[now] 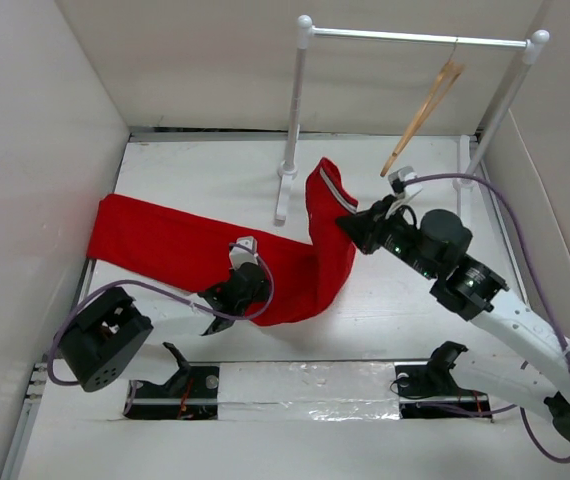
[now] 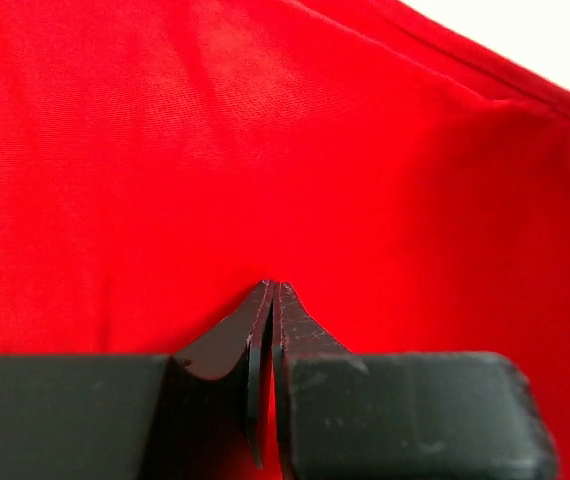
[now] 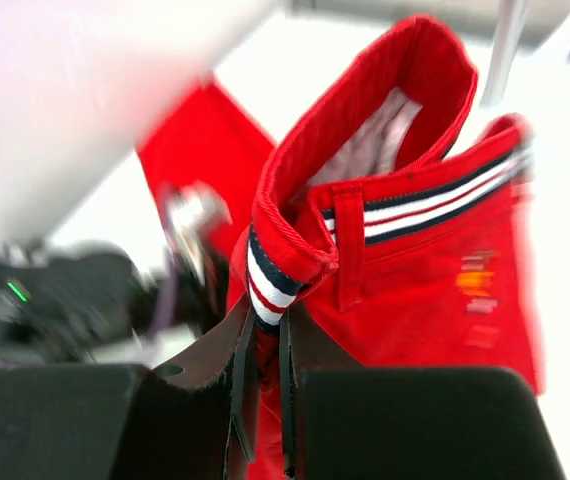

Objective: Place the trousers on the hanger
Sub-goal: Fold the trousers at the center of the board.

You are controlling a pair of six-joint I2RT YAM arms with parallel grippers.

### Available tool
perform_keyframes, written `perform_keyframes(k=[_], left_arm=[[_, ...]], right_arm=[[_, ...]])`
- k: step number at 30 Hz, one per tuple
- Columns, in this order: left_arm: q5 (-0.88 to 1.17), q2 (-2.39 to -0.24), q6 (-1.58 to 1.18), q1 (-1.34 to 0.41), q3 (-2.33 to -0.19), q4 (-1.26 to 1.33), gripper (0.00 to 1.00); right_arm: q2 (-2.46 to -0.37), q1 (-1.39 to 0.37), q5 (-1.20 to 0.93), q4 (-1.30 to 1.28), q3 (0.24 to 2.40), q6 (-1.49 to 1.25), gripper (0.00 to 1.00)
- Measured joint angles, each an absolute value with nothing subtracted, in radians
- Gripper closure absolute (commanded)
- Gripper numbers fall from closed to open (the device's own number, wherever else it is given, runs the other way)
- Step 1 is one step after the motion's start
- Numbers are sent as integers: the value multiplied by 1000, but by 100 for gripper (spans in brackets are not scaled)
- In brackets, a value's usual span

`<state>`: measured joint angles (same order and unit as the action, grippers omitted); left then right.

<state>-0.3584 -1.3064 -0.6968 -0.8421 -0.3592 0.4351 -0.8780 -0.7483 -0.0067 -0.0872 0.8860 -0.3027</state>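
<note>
The red trousers (image 1: 195, 250) lie across the table from the left, and their waistband end (image 1: 327, 190) is lifted at the centre. My right gripper (image 1: 350, 225) is shut on the striped waistband (image 3: 270, 285) and holds it up off the table. My left gripper (image 1: 227, 290) is shut, its tips pressed against the red cloth (image 2: 285, 150) of the leg; whether cloth is pinched between them I cannot tell. The light-brown wooden hanger (image 1: 427, 108) hangs by its hook from the white rail (image 1: 415, 38) at the back right, apart from both grippers.
The rail's two white posts (image 1: 293, 110) stand on feet on the table just behind the lifted waistband. White walls (image 1: 35, 200) close in left, back and right. Both arm bases (image 1: 175, 385) sit at the near edge.
</note>
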Motion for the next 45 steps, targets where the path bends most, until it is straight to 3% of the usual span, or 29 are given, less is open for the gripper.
perform_keyframes(k=[12,18,25,29,30,34,40,45], left_arm=[[-397,-1425,-785,-1011,-360,566,100],[-384,-1709,-793,-1149,-664,552,100],[-268,-2093,-767,-1216,-1231,488,100],[-239,-2136,-756,-1225,-1324,448,100],[-242,-2118,-752,-1227,-1299,449,100],[-264,-1914,-741,-1190,-1065,412,79],[-360,-1332,-751,-960,-675,375,77],[-389,-870,-749,-771,-546,277,76]], right_arm=[[-697,-678,110,-270,1052,-266,100],[-641,-642,132,-409,1148,-223,100],[-643,-634,131,-448,1227,-182,100],[-694,-636,115,-440,1253,-171,100],[-713,-637,108,-435,1258,-171,100],[-805,-654,80,-395,1269,-171,100],[-982,-718,67,-322,1300,-171,100],[-1142,-783,68,-262,1349,-173,100]])
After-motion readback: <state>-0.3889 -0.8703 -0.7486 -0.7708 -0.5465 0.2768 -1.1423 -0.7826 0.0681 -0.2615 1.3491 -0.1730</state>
